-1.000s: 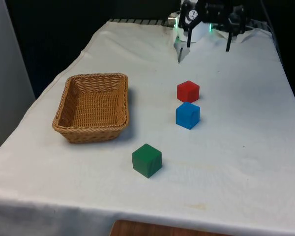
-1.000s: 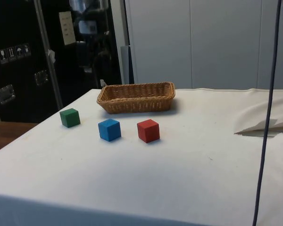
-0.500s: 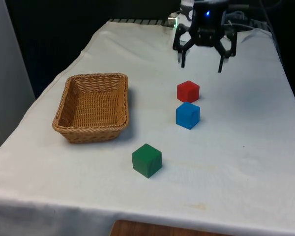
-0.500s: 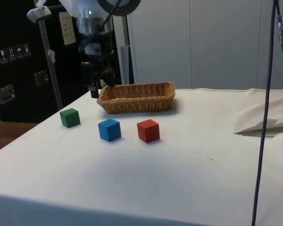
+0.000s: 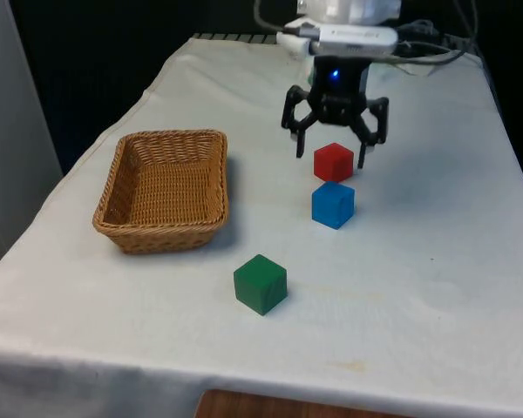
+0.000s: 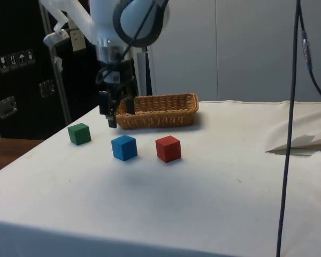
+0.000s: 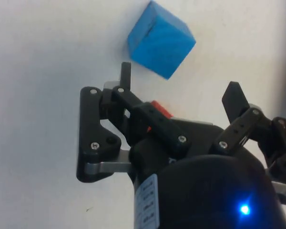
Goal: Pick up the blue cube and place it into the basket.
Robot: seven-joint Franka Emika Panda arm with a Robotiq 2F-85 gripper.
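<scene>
The black gripper hangs above the white-clothed counter with its jaws spread wide and holding nothing — one fingertip on each side of the red cube as the front view sees it, though that view cannot settle whether they stand over that cube or nearer the camera. In the side view the gripper sits just above and a little left of the blue cube, clear of it.

The blue cube rests on the cloth just on the near side of the red cube, the two close together but apart; in the wrist view the blue cube lies just beyond the fingertips, untouched, with a sliver of red showing behind the gripper's linkage.

The wicker basket stands well off to the front view's left. A green cube sits nearer the counter's near edge — between the basket and the blue cube in left-right terms.
</scene>
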